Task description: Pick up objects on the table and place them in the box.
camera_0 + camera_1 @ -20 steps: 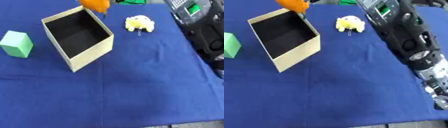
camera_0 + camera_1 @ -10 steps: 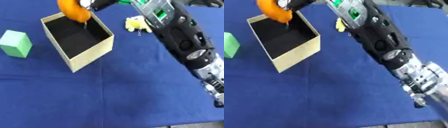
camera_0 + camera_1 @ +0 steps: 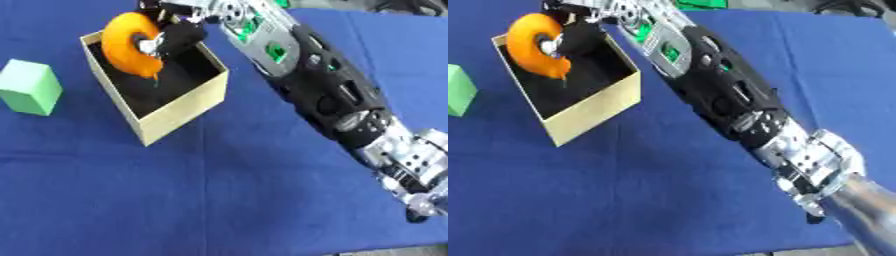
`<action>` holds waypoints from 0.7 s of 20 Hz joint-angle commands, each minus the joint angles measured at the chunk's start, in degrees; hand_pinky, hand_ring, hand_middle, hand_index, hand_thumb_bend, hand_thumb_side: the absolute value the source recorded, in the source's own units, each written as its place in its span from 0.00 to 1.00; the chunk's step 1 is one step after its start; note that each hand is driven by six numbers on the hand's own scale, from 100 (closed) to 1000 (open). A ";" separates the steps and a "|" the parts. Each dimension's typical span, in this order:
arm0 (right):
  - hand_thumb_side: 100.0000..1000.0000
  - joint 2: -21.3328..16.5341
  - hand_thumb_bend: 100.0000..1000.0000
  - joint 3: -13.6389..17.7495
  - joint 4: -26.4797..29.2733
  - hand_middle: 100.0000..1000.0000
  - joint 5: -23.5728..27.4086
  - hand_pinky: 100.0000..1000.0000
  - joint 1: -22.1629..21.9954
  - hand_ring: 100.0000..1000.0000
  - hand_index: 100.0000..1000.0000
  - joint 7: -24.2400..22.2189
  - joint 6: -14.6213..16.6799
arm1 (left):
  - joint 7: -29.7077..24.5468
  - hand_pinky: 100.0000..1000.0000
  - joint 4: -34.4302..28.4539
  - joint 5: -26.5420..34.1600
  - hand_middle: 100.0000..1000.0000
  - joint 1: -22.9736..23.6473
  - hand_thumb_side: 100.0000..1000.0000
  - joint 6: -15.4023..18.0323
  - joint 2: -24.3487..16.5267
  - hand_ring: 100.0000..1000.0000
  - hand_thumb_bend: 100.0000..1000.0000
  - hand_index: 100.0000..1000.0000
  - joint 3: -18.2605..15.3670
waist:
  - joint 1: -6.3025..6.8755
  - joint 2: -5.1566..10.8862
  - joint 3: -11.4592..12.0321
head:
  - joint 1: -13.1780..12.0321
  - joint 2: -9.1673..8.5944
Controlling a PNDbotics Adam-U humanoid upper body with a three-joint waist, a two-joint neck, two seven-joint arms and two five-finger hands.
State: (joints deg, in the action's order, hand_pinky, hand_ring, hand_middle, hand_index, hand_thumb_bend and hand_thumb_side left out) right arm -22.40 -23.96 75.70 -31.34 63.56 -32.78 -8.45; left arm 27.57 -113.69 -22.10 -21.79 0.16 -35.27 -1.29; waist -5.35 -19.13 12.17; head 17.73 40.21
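Right hand (image 3: 171, 37) pinches the orange ring (image 3: 129, 44) through its hole, over the box (image 3: 179, 107) — probably soft, light — green block (image 3: 31, 86) beside.

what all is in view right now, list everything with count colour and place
orange ring-shaped toy: 1, orange, held over the open box, at its far side
open cardboard box: 1, tan with dark inside, on the table, left of centre
green block: 1, light green, on the cloth left of the box
blue tablecloth: 1, blue, covers the table
green object: 1, green, far edge, mostly cut off
right hand: 1, black, fingers curled round the ring above the box
right arm: 1, black and silver, reaches in from the lower right
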 commanded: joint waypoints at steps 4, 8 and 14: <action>0.73 -0.56 0.20 0.67 1.78 0.79 -5.06 0.92 1.26 0.93 0.91 1.72 2.42 | -0.13 0.46 -0.90 0.19 0.68 -0.61 1.00 -0.06 -0.98 0.66 0.11 0.78 -0.32 | 0.43 1.03 -0.13 | -0.21 -0.53; 0.74 -1.04 0.28 1.37 3.21 0.80 -5.57 0.94 1.36 0.96 0.93 1.31 3.77 | -0.13 0.46 -0.90 0.19 0.68 -0.47 1.00 -0.10 -0.99 0.66 0.11 0.78 -0.33 | 0.47 1.16 -0.38 | -0.63 -0.24; 0.73 -1.79 0.20 3.92 4.88 0.79 -2.48 0.95 1.19 0.95 0.93 0.77 3.58 | -0.03 0.46 -0.90 0.15 0.68 -0.22 1.00 -0.17 -1.02 0.66 0.11 0.78 -0.44 | 0.69 1.28 -0.78 | -1.29 -0.15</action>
State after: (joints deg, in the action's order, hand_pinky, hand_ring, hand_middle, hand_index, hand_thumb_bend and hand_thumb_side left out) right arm -22.61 -21.31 79.05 -34.80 63.56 -32.07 -4.72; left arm 27.50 -113.69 -22.10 -21.68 0.07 -35.26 -1.29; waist -5.27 -19.13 11.34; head 16.67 40.22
